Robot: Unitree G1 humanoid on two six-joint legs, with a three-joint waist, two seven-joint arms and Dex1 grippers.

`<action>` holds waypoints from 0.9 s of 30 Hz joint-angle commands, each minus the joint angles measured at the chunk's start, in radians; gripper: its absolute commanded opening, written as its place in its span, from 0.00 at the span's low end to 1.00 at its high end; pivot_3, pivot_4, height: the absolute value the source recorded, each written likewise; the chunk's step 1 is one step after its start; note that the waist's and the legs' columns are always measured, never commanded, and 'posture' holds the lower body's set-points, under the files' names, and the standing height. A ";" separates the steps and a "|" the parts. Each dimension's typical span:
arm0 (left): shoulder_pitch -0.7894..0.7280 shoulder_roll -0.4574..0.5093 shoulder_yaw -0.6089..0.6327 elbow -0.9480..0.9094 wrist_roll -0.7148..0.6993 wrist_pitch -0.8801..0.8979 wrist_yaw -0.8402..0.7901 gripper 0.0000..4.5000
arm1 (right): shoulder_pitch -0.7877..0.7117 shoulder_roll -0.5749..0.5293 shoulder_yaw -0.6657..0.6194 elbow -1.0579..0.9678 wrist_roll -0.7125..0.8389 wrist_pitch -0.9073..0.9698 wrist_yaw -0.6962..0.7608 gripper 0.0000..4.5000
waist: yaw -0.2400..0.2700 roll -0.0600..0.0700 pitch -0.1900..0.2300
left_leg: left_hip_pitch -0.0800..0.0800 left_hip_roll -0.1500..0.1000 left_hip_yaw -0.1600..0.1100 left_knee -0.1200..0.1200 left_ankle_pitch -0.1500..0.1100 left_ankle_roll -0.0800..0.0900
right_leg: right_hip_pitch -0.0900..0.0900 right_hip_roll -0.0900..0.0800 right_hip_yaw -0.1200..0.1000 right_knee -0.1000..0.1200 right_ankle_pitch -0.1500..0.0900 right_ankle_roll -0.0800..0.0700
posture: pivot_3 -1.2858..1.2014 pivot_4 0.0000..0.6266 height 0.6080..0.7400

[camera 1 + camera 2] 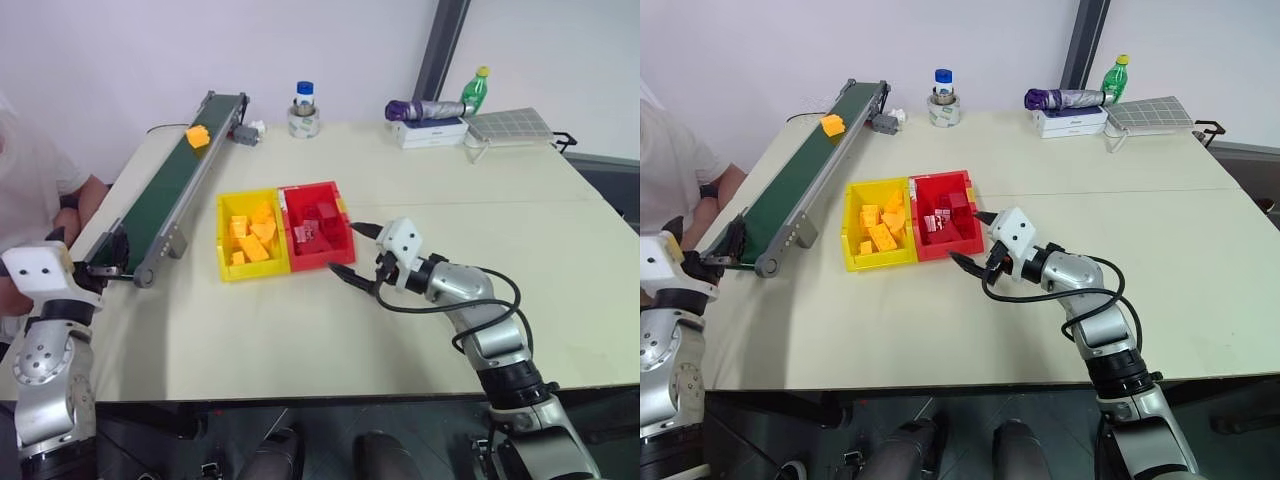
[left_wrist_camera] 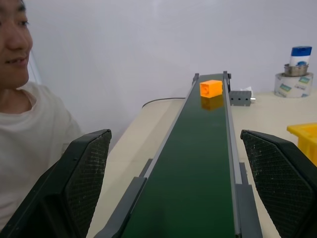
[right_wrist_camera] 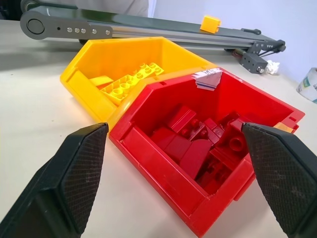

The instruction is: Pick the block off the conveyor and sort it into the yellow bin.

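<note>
The block (image 1: 198, 136) sits at the conveyor's (image 1: 165, 200) far end, straight up the belt from the left hand (image 2: 178, 198), fingers apart and empty at the near end, while the right hand (image 3: 178, 183), also apart, faces the red bin (image 1: 318, 236).

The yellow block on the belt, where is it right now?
The block sits on the conveyor near its far end, close to the small grey motor, far from both bins.

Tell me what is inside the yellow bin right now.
The yellow bin holds a loose pile of yellow-orange blocks, studs showing on some. Whatever lies beneath the pile is covered. The block to be sorted sits on the conveyor.
</note>
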 commanded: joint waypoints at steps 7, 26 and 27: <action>-0.010 0.018 -0.001 0.021 0.012 -0.013 0.010 0.98 | -0.017 0.004 -0.006 -0.016 0.007 -0.020 -0.002 1.00 | 0.000 0.000 0.000 | 0.000 0.000 0.000 0.000 0.000 0.000 | 0.000 0.000 0.000 0.000 0.000 0.000 | 0.52 0.24 1.00; -0.011 0.022 -0.029 0.012 -0.007 0.075 0.000 0.98 | -0.014 0.007 -0.001 -0.020 0.005 -0.020 -0.002 1.00 | -0.001 0.000 0.000 | 0.000 0.000 0.000 0.000 0.000 0.000 | 0.000 0.000 0.000 0.000 0.000 0.000 | 0.52 0.24 1.00; -0.011 0.023 -0.030 0.014 -0.006 0.076 -0.002 0.98 | -0.014 0.006 0.000 -0.019 0.002 -0.021 -0.002 1.00 | -0.001 0.000 0.000 | 0.000 0.000 0.000 0.000 0.000 0.000 | 0.000 0.000 0.000 0.000 0.000 0.000 | 0.52 0.24 1.00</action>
